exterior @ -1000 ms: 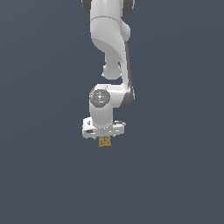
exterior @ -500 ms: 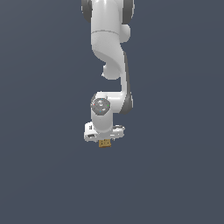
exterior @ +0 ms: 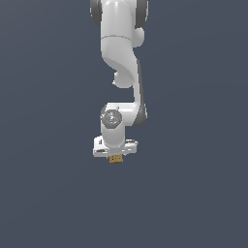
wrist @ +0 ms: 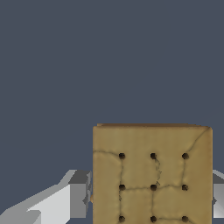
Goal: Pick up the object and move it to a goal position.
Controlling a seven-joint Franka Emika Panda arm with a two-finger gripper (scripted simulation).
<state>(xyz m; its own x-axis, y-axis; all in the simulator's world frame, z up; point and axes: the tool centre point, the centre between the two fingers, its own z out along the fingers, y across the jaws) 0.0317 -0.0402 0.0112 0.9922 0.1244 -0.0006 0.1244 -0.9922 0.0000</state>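
Observation:
The object (exterior: 115, 159) is a small tan-brown block that peeks out just below the white hand of the arm in the exterior view. In the wrist view the object (wrist: 152, 175) fills the near field, its face cracked and marked with several dark dots. My gripper (exterior: 115, 158) is shut on it, with one grey finger pad (wrist: 79, 194) pressed to one side of the block and the other finger (wrist: 218, 197) at the opposite side. The block still rests on the surface.
The white arm (exterior: 121, 63) reaches down from the top of the exterior view. Around it there is only a plain dark grey-blue surface (exterior: 193, 193), with no other objects or edges in sight.
The arm has barely moved, and the hand and block now sit about as high in the exterior view as a second ago. The gripper has only just closed on the block.

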